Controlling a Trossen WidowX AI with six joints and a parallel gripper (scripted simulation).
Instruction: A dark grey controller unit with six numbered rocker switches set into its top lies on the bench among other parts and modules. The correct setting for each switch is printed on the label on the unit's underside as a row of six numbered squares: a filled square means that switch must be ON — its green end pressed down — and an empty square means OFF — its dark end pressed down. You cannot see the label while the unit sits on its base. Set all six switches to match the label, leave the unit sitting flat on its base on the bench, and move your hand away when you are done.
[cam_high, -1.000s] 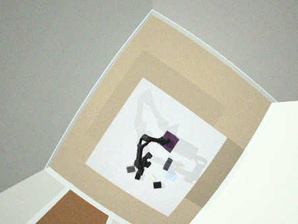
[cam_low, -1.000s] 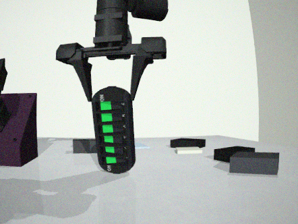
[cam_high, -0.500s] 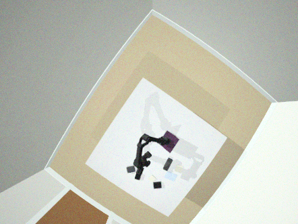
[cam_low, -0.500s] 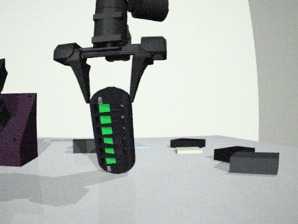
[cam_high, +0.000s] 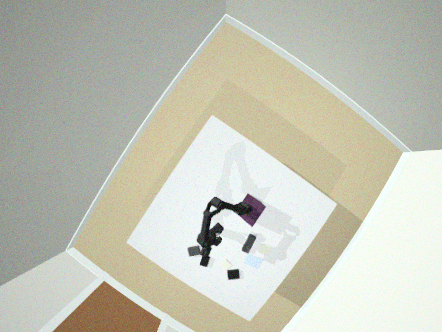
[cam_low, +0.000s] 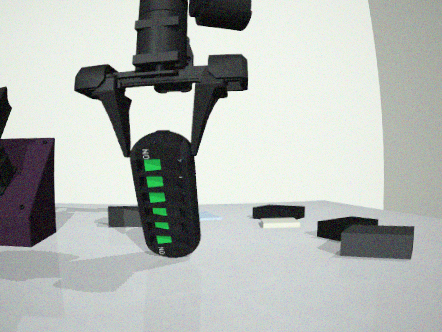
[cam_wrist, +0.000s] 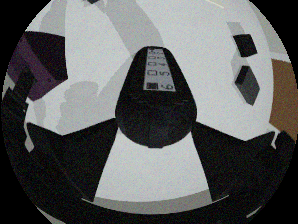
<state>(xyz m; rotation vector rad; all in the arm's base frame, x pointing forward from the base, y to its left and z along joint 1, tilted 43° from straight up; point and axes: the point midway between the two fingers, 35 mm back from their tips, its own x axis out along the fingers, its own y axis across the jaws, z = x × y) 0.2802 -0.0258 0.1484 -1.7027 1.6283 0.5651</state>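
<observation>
The dark grey controller unit (cam_low: 172, 200) (cam_wrist: 156, 112) stands on end, tilted, its lower end at or near the bench (cam_low: 280, 295). My gripper (cam_low: 161, 155) (cam_wrist: 154, 124) is shut on its upper end, one finger on each side. In the exterior view the switch face shows six green ends in a column, with "ON" printed at both ends of the column; which ends are pressed is not clear. The label (cam_wrist: 160, 70) faces the wrist camera: square 6 is filled, 5 and 4 look empty, and the farther squares are too small to read surely.
A purple block (cam_high: 259, 206) (cam_low: 35, 190) (cam_wrist: 50, 81) stands by the arm's base. A grey block (cam_high: 194, 251) (cam_low: 377, 243) (cam_wrist: 248, 87) and a black block (cam_high: 204, 261) (cam_wrist: 245, 45) lie nearby. Another black block (cam_high: 233, 274) (cam_low: 278, 212), a long dark module (cam_high: 249, 243) and a light blue sheet (cam_high: 253, 261) lie farther off.
</observation>
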